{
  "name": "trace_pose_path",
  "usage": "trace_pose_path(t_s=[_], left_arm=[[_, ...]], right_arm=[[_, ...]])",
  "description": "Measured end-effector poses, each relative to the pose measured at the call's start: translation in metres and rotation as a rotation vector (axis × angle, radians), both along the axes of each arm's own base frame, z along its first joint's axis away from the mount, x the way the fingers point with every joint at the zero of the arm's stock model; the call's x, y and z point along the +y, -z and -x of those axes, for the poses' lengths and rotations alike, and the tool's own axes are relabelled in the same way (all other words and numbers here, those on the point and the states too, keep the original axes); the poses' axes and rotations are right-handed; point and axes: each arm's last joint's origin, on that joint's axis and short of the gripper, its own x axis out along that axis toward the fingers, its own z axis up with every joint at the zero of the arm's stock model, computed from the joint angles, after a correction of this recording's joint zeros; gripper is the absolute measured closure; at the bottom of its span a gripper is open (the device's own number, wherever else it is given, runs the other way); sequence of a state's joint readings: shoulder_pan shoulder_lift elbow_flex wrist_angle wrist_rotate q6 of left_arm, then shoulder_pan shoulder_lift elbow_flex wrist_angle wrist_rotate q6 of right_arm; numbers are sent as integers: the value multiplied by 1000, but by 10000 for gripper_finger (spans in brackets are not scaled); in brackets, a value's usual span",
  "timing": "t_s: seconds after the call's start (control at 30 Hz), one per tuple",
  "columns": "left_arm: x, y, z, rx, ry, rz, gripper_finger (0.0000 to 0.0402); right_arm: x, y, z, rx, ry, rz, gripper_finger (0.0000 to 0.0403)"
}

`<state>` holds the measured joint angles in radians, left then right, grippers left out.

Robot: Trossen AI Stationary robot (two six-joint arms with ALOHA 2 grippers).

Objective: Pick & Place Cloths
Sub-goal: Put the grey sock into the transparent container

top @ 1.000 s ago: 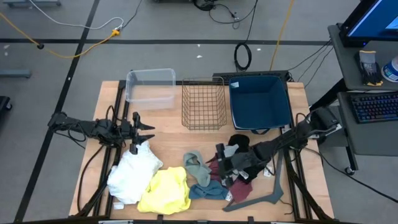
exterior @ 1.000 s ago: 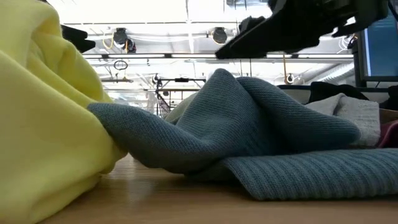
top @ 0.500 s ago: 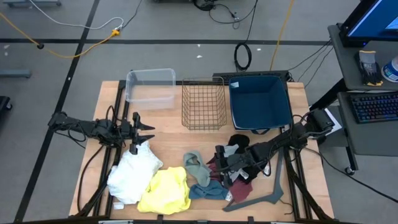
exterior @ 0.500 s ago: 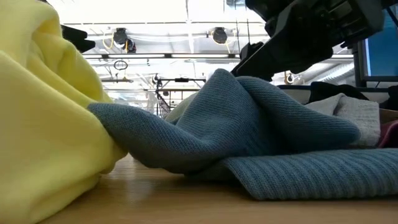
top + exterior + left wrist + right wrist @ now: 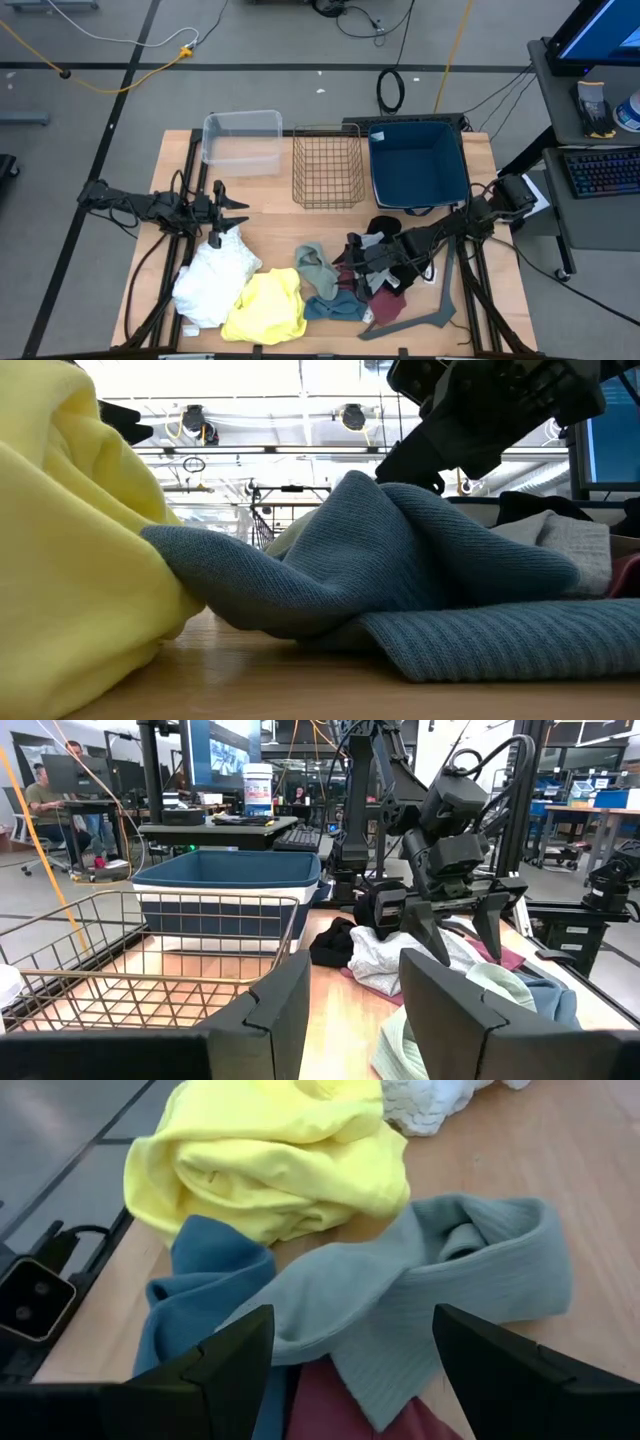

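No readable writing is seen on the cloths. They are heaped along the tabletop's front edge: a white cloth [image 5: 212, 282] and a yellow cloth [image 5: 268, 308] toward the left, a grey-green cloth [image 5: 440, 1310] lying lengthwise across a blue cloth [image 5: 205, 1295], with maroon beneath. The right gripper [image 5: 358, 266] is held over this pile, its fingers spread apart. The left gripper [image 5: 232, 213] is poised near the left edge, fingers also apart. A clear bin [image 5: 242, 140], wire basket [image 5: 327, 165] and blue tub [image 5: 417, 162] line the back edge; a dark hanger [image 5: 425, 315] lies near the front right corner.
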<state>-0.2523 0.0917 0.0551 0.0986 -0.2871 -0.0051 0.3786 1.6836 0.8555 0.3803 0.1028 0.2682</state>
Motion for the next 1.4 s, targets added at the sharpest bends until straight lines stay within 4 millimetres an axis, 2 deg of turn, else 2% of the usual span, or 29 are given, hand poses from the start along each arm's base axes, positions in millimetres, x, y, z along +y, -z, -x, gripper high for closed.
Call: trace_pose_path(t_s=[0.23, 0.53, 0.73, 0.87, 1.2, 1.4], left_arm=[[0, 0, 0, 0, -1, 0, 245], [0, 0, 0, 0, -3, 0, 245], [0, 0, 0, 2, -2, 2, 245], [0, 0, 0, 1, -2, 4, 245], [0, 0, 0, -5, 12, 87, 245], [-1, -2, 0, -18, 41, 122, 245]], right_arm=[[1, 1, -1, 5, 20, -37, 138], [8, 24, -17, 23, 22, -37, 138], [11, 18, -27, -4, 16, -30, 149], [8, 19, -27, 13, 22, -23, 198], [2, 23, -27, 45, 10, 33, 387], [3, 14, -30, -39, -15, 56, 398]])
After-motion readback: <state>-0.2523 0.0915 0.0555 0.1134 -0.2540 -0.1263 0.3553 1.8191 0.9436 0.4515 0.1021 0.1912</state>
